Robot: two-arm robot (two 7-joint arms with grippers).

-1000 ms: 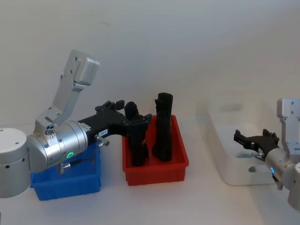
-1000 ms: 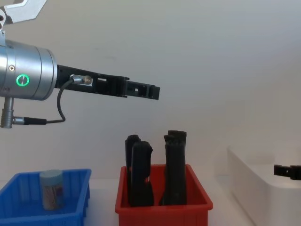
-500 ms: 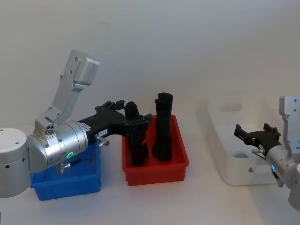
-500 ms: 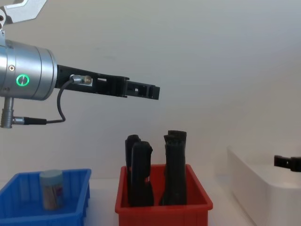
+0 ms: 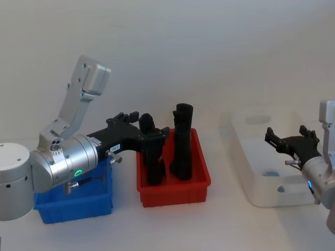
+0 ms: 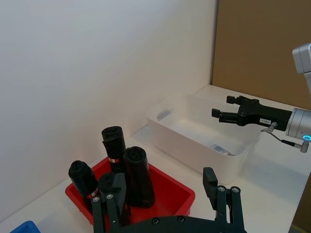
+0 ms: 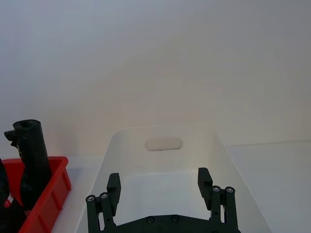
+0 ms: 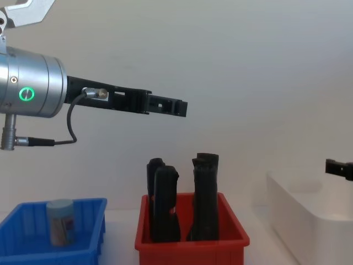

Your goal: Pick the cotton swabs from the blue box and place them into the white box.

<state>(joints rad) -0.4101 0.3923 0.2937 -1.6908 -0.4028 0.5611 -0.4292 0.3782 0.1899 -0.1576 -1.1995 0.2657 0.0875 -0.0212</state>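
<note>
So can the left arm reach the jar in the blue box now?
Probably yes: jar stands upright, uncovered, in the blue box; open left gripper hangs high over the red bin, nothing between.

— How many bins stand on the worktop point(image 5: 225, 225)?
— Three: one blue box point(image 5: 78, 206) at lower left of the head view, one red bin point(image 5: 175, 193) at centre, and one white box point(image 5: 272, 198) at right.
— And the dark things?
— Four black bar-shaped objects point(image 6: 137, 170), all in the red bin.
— Cotton swabs?
— Two that I can count: one cotton swab jar point(image 8: 59, 222) in the blue box, and one pale lid point(image 5: 270, 172) in the white box.
— Grippers?
— Two: the left gripper point(image 6: 160, 189) and the right gripper point(image 7: 159, 183), each with two fingers point(image 7: 204, 179).
</note>
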